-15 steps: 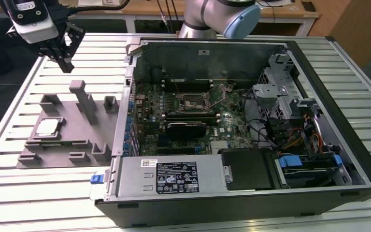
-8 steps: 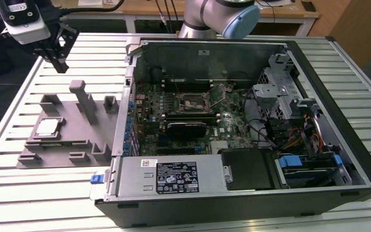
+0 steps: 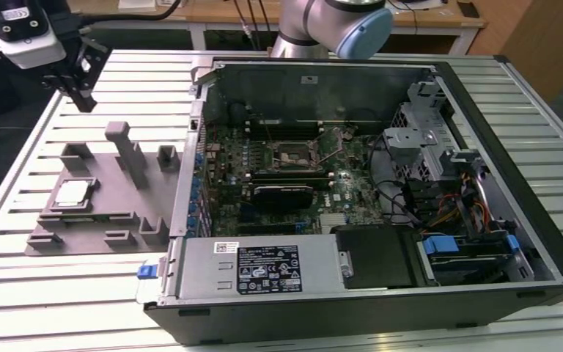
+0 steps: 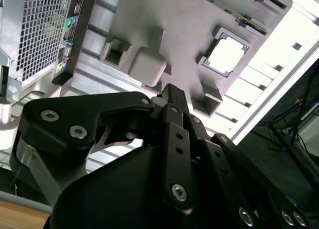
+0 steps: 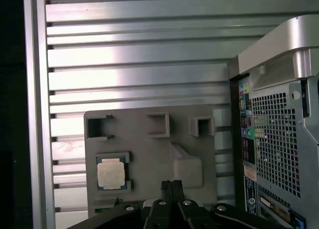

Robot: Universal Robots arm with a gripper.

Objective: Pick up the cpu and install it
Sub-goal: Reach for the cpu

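1. The cpu is lying flat, silver top up, in a square recess of the grey fixture; the fixture is resting on the slatted table, just beside the open computer case, on the exterior view's left; the chip is also showing in both wrist views, seated in the same recess.
2. The gripper is hanging above the table past the fixture's far edge in the exterior view, well apart from the chip; its jaws are pressed together and gripping nothing; in the first wrist view the two fingertips are meeting each other.
3. By my judgement the approach to the pick-up is the step in hand; nothing is being lifted yet; the motherboard socket inside the case is sitting without the chip, and I cannot tell whether its retaining frame is open.
4. As I am judging it, the pick is calling for the jaws to be parting wide enough to span the chip, and for the wrist to be centring above the recess, square to its edges; the tall posts rising near the recess are leaving little room for a careless descent.
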